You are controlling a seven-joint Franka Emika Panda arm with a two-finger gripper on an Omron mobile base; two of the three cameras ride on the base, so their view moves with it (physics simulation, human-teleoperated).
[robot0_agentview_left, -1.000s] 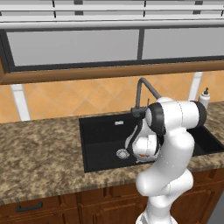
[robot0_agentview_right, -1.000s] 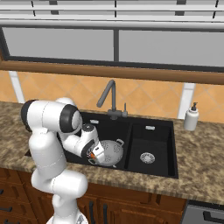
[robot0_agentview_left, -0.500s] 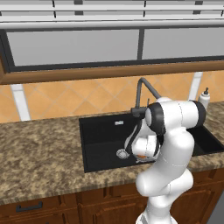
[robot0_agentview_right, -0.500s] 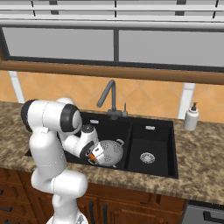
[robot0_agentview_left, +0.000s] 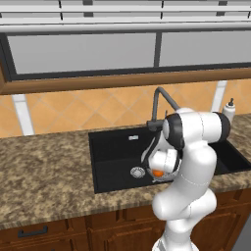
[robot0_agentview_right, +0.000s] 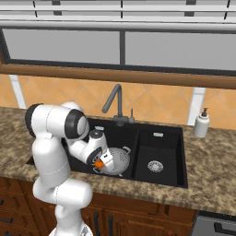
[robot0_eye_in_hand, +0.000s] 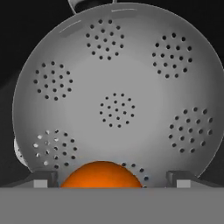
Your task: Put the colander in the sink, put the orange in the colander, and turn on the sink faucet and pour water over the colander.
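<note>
My gripper [robot0_eye_in_hand: 111, 177] hangs low over the colander [robot0_eye_in_hand: 118, 94] with its jaws spread wide: the two fingertips [robot0_eye_in_hand: 40, 178] stand far apart at the bottom of the hand view, and the orange [robot0_eye_in_hand: 101, 174] sits between them without either tip touching it as far as I can tell.

I count one orange, one colander, one faucet [robot0_agentview_right: 115, 105], one soap bottle [robot0_agentview_right: 201, 123] and two basins with two silver drains. The orange lies inside the colander, against the near part of the bowl. In the right base view it shows as a small orange spot [robot0_agentview_right: 98, 163] beside my hand, at the near left rim of the colander [robot0_agentview_right: 119, 157].

The colander stands upright in the large basin of the sink [robot0_agentview_right: 159, 138], open side up, foot down, one small handle showing at the top edge of the hand view. Being round, it has no long axis I can name.

The faucet rises behind the large basin, its spout reaching forward and down over the basin. The smaller basin lies to the right with its drain [robot0_agentview_right: 155, 166] bare. The bottle stands on the granite counter [robot0_agentview_right: 212, 170] right of the sink, well apart from the colander.

In the left base view my own arm hides most of the colander; the orange [robot0_agentview_left: 158, 172] peeks out below my wrist, just beside the large basin's drain [robot0_agentview_left: 138, 171].
</note>
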